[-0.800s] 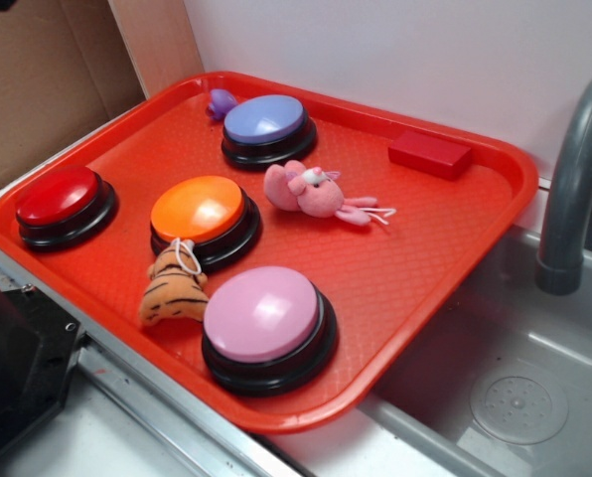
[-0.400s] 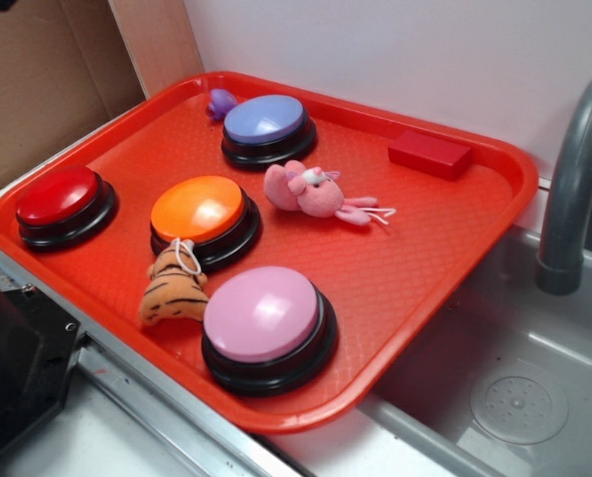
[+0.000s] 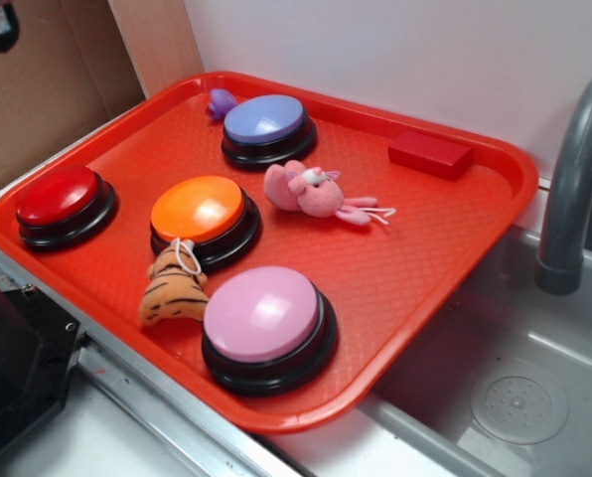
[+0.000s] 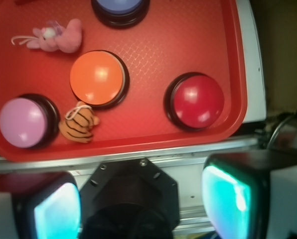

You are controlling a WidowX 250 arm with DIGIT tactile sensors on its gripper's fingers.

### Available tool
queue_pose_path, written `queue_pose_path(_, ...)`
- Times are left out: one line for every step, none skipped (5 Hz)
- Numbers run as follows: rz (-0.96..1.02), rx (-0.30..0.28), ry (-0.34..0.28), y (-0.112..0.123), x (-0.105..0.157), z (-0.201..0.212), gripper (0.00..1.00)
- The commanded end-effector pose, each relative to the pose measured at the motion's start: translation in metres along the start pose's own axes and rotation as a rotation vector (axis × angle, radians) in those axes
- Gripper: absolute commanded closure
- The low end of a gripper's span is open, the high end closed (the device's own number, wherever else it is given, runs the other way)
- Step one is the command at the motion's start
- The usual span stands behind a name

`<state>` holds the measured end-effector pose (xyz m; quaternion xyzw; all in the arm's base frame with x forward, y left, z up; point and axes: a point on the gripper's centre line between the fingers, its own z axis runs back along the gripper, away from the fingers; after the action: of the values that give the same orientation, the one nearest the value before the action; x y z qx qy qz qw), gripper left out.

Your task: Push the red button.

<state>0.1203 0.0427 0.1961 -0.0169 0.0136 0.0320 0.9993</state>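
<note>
Gripper is open, fingers spread wide, holding nothing, high above the tray's near edge. What changed: a dark bit of arm now pokes into the exterior view's top-left corner; nothing on the tray has moved. My read: approach just starting, press not done. Red button sits untouched at the tray's left corner, well clear of the fingers.

Count:
- 4 dome buttons: red, orange button, pink button, blue button
- 3 plush toys: pink plush, tiger plush, purple plush
- 1 red block
</note>
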Motion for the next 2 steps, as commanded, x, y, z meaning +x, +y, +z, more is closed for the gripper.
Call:
queue_pose_path(-0.25, 0.074, 0.032, 0.06, 0.005, -0.031, 0.0)
queue_pose_path(-0.271, 0.073, 0.044, 0.068, 0.01, -0.048, 0.0)
